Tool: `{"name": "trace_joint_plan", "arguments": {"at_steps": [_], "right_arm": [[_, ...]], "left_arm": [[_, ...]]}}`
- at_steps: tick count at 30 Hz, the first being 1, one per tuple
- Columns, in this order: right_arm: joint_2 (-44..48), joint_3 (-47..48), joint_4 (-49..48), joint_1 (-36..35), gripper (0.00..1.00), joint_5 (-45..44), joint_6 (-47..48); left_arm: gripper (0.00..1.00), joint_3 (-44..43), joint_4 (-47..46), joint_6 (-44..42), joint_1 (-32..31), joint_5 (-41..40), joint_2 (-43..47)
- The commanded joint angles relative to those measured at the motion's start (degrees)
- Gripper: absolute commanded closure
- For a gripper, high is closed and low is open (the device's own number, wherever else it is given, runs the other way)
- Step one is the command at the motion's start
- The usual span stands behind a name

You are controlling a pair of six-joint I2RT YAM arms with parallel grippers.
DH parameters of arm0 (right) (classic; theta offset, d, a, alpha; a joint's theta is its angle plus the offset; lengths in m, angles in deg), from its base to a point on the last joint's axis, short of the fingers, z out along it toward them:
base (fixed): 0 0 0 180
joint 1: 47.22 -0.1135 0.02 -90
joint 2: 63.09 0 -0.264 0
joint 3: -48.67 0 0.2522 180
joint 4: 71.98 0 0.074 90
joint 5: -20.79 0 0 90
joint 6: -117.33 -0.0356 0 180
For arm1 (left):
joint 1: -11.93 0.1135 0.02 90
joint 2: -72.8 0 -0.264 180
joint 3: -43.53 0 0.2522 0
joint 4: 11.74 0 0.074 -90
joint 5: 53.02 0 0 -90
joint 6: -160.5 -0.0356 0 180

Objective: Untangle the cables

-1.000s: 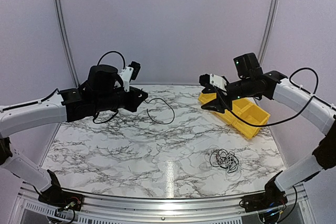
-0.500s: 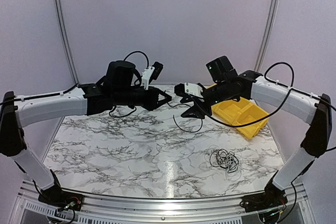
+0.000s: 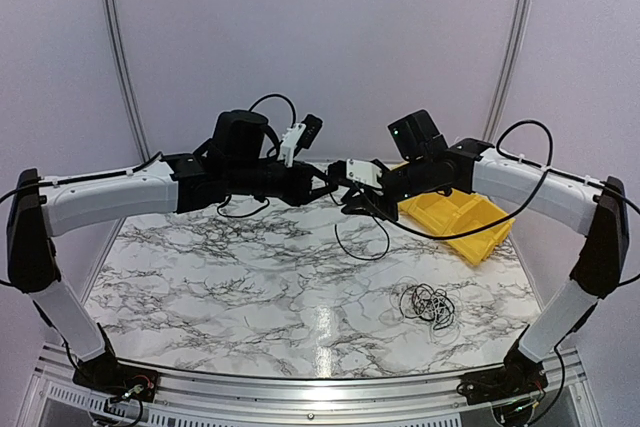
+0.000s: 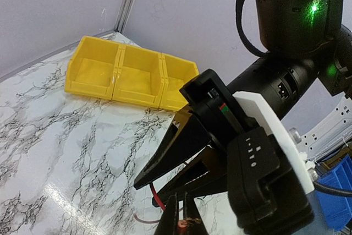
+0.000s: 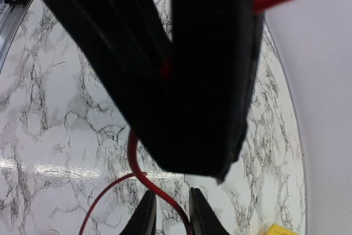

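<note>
My left gripper (image 3: 328, 189) is raised over the middle of the table, shut on the bare-copper end of one thin cable (image 4: 157, 199). That cable looks red in the wrist views and dark from above, and it hangs in a loop (image 3: 370, 244) below the grippers. My right gripper (image 3: 350, 202) faces the left one tip to tip. Its jaws stand a little apart, and the red cable (image 5: 137, 160) runs down between its fingertips (image 5: 146, 213). The gap is wider than the cable. A tangle of the other cables (image 3: 430, 304) lies on the marble at the front right.
A yellow three-compartment bin (image 3: 462, 217) sits at the back right, behind the right arm; its wall (image 4: 137, 94) shows in the left wrist view. The left gripper's black fingers fill the top middle of the right wrist view. Grey walls enclose the table.
Both arms have swung in toward the middle and now meet. The left one brought the hanging cable along. The right gripper's jaws have narrowed from wide open to a small gap around it.
</note>
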Motion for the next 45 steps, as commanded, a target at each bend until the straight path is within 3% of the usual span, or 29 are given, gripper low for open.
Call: {"name": "trace_joint_plan", "arguments": {"at_steps": [1,4,7,9,10,13,15,17,28,45], "right_arm": [[1.26,-1.00,-3.75,-0.31,0.74,-2.78,-1.88],[1.00,-1.27,-5.04,-0.32,0.78,-3.83,-1.85],[1.07,-1.50,-5.82,-0.33,1.00,-4.74,-1.70],[1.29,-1.41,-6.01,-0.17,1.00,-5.26,-2.10],[1.59,-1.41,-6.14,0.05,1.00,-5.49,-2.44],[2.14,-1.20,-5.89,1.98,1.00,-5.05,-3.51],[2.30,-1.06,-5.36,4.39,1.00,-4.35,-4.07],[2.08,-0.98,-5.36,7.15,1.00,-4.05,-4.60],[-6.15,2.38,-16.04,19.41,1.00,-12.89,-5.03],[-27.38,20.20,-25.25,28.06,1.00,-21.93,2.85]], "left_arm": [[1.00,-2.10,-1.40,1.32,0.37,2.29,-1.01],[1.00,-1.78,-1.83,2.01,0.47,2.49,-0.94],[1.00,-1.60,-1.64,2.10,0.47,2.05,-0.91],[1.00,-1.73,-0.46,2.02,0.56,0.58,-0.97],[0.96,-1.80,0.53,1.99,0.63,-1.07,-0.90],[0.56,0.06,2.50,1.96,0.74,-7.87,0.21],[0.43,2.43,2.62,2.31,0.81,-11.95,1.76],[0.37,4.27,2.63,2.69,0.95,-13.35,2.89],[0.39,6.31,5.79,5.98,0.91,-9.73,2.36],[0.43,8.72,5.91,7.01,0.23,-11.13,4.66]]}}
